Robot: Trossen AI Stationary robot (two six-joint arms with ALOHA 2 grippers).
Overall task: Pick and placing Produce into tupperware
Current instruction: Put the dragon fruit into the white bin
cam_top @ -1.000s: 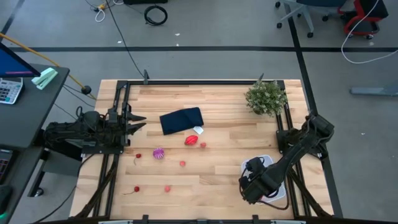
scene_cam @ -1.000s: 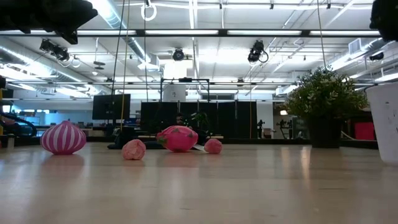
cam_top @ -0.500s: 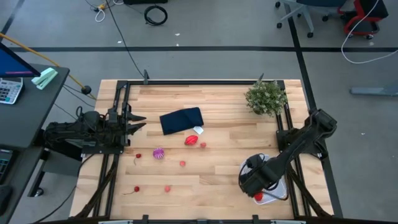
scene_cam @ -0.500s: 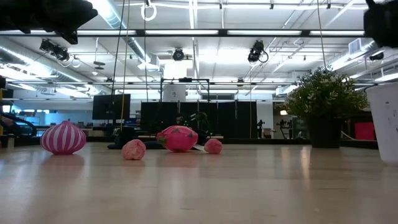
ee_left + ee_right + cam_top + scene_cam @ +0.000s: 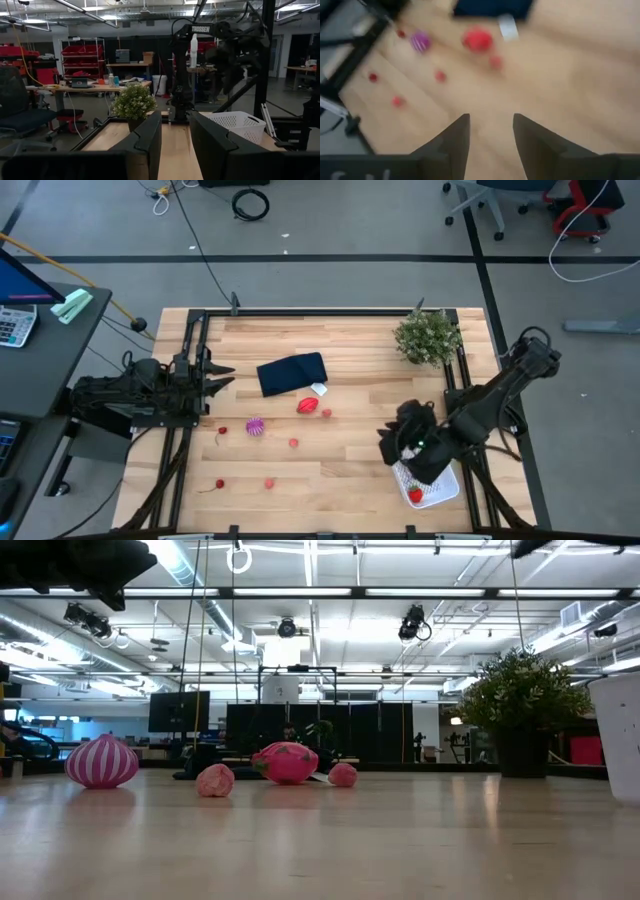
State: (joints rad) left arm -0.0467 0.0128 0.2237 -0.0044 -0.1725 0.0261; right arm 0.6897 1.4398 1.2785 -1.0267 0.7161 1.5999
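Your right gripper [image 5: 402,442] had lifted off the tupperware [image 5: 432,486] at lower right, fingers apart and empty, leaving a red piece [image 5: 415,496] inside. Seven more produce pieces waited mid-table; your left gripper [image 5: 215,380], narrowly open, idled at left.

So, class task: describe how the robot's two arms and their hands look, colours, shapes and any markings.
Both arms are dark, near-black jointed links. The left hand ends in two tapered dark fingers. The right hand shows two flat, wedge-shaped dark fingers. In the left wrist view, white TROSSEN lettering marks the right arm.

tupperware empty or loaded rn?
Loaded: one small red piece lies in the white tupperware, seen from above. Right end effector partly covers it.
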